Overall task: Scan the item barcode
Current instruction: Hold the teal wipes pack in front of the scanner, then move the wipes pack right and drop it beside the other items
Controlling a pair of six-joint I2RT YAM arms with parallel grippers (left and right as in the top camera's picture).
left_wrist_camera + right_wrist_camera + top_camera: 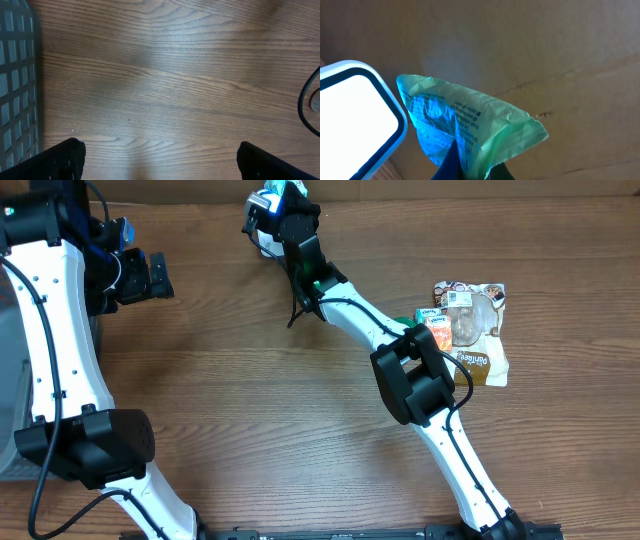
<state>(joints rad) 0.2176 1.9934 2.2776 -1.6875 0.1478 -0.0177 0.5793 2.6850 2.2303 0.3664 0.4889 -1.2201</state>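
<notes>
The crinkled green packet [470, 125], blue-lit print showing, is hanging at the wood-grain desk's [250, 380] twelve o'clock edge, a white scanner [355, 115] at its six o'clock. The right fingers [449, 162] are clamping its bottom; the left fingers [60, 160] are standing wide apart. Brown cardboard [560, 50] is backing it.

Non-task items, wood-grain counter [250, 400]

Right side: a small heap of snack packets [472, 345] lying flat, with an orange carton [438, 332] touching a clear-windowed pouch [478, 310]. Far left edge: grey grid panel [17, 90], kind unclear. Brown cardboard wall [555, 45] runs along the back edge, creased in places.
</notes>
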